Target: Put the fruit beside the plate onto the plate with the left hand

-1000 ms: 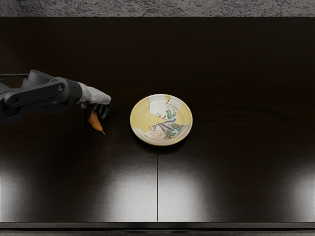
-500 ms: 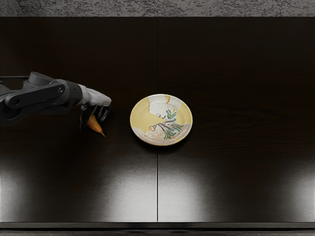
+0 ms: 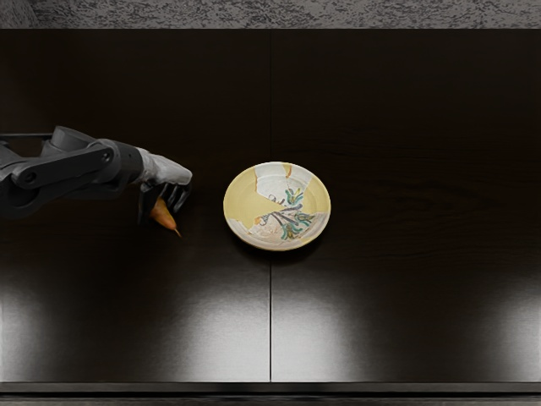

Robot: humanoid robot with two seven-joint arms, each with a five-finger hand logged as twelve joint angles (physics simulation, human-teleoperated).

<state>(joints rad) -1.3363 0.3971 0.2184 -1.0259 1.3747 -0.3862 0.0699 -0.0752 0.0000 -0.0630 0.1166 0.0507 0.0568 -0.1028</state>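
Grasp step: left hand (image 3: pixel 166 184) curled round fruit (image 3: pixel 164 217), seemingly gripping. Next: lift, carry over to plate (image 3: pixel 245 193).

The fruit (image 3: pixel 164 216) is left of the plate (image 3: pixel 241 199), apart, under the left hand (image 3: pixel 166 181).

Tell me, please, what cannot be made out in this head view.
Head view:
- Whether the left hand grips the orange fruit: the hand covers its top, dark against the dark table.
- The fruit's kind: too small, half covered.
- The left arm's upper part: cut off by the left edge.
- The right arm: out of frame.
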